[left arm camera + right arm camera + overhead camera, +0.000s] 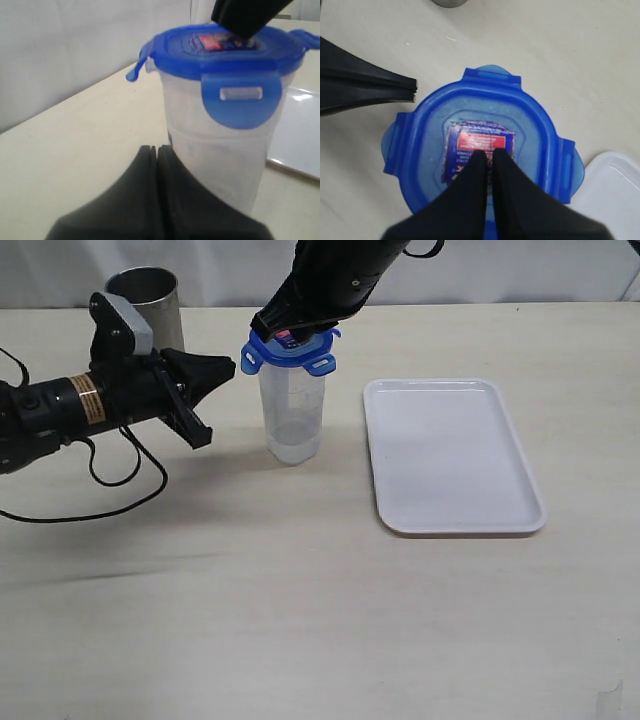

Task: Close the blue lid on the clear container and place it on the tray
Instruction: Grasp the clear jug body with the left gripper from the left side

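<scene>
Your right gripper (490, 152) reaches in from above with its black fingers pressed together, tips on the red-and-white label (482, 139) at the centre of the round bright-blue plastic lid (530, 120), which sits on the tall translucent plastic container (292, 415) standing upright on the pale table (300, 620). Your left gripper (157, 149), also pinched closed on nothing, points level at the container's side from just beside it; it does not touch. The grey steel cup (150, 300) stands behind that arm, and the flat white rectangular tray (455, 455) lies near the container's other side, apart from it.
</scene>
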Controlling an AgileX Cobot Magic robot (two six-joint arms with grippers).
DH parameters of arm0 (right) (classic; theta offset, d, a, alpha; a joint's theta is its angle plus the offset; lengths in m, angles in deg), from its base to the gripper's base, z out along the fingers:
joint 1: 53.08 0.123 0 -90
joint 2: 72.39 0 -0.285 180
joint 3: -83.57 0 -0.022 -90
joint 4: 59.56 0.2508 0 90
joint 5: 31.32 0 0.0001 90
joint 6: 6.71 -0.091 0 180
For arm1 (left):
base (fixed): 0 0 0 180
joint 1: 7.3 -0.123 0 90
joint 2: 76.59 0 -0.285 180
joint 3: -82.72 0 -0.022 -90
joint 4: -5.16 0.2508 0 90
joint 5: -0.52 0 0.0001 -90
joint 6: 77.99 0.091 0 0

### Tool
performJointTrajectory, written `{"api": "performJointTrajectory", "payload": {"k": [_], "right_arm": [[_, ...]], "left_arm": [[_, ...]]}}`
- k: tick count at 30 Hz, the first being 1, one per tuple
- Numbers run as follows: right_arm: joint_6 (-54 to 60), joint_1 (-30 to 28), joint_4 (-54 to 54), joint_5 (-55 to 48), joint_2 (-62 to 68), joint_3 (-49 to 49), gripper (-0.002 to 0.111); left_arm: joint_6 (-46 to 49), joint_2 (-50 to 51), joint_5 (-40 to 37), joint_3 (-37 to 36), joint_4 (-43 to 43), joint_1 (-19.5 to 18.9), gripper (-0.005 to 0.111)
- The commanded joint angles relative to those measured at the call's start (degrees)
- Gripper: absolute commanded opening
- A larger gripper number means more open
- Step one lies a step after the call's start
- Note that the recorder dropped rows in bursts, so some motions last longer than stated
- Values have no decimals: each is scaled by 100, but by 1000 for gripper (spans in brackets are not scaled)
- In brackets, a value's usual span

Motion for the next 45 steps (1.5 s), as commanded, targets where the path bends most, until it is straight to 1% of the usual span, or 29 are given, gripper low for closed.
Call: {"api": "performJointTrajectory", "payload": {"k": [1,5,7,10,11,13,15,16,17,20,22,25,29,35,39,45], "right_arm": [[29,-26,-20,-42,31,20,4],[29,-26,-20,-42,31,20,4],[29,-26,-20,-55,31,20,4],[29,-26,-20,-66,31,20,4],[29,-26,-20,-66,31,20,4],[29,-26,-20,-66,31,20,4],[29,-26,-20,-66,31,20,4],[29,-26,-20,-66,31,20,4],[29,-26,-20,-66,31,20,4],[15,-26,-20,-66,31,20,4],[15,-26,-20,-76,31,20,4],[15,-26,-20,-76,31,20,4],[15,-26,-20,-76,31,20,4],[15,-26,-20,-183,31,20,4],[15,-26,-20,-201,31,20,4],[15,-26,-20,-201,31,20,4]], "left_arm": [[88,436,217,29,-87,0,0],[346,803,847,29,-87,0,1],[439,853,946,29,-76,10,8],[520,853,946,29,13,10,29],[562,853,946,29,53,10,39],[560,853,946,29,42,42,63],[560,853,946,29,-29,154,83],[560,853,946,29,-106,224,90],[560,853,946,29,-132,288,94],[703,853,946,29,-428,551,96],[858,853,837,29,-830,706,96],[933,853,731,29,-1355,825,96],[900,903,818,137,-1216,838,96],[725,1429,903,628,-995,941,96],[693,1534,903,831,-912,1022,96],[670,1614,648,1108,-924,1139,96]]}}
